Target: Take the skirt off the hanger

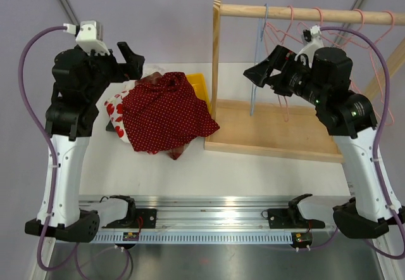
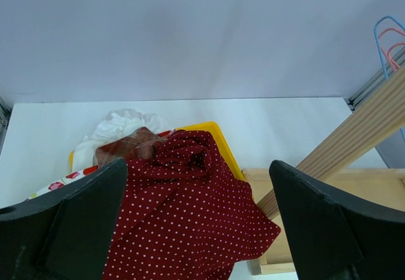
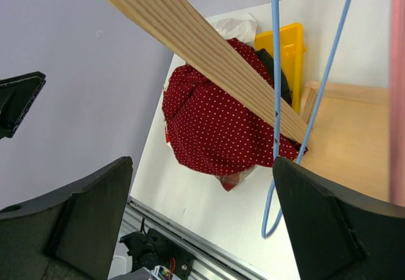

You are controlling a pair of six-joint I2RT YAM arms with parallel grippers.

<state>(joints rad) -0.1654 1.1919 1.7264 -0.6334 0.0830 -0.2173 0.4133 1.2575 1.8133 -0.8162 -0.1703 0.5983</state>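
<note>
Skirt (image 1: 166, 112) red, white-dotted, heaped over yellow bin (image 1: 199, 82).

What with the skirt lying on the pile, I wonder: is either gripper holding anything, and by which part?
Nothing is held. The left gripper is open near the red skirt; the right gripper is open facing the blue hanger.

One skirt (image 1: 166, 112), five hangers (image 1: 257, 58) (one blue)

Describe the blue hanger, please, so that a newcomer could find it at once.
Find the wooden rack on the right of the table and look along its top rail. The blue hanger hangs nearest the upright post, bare of clothing; the other hangers are pink.
</note>
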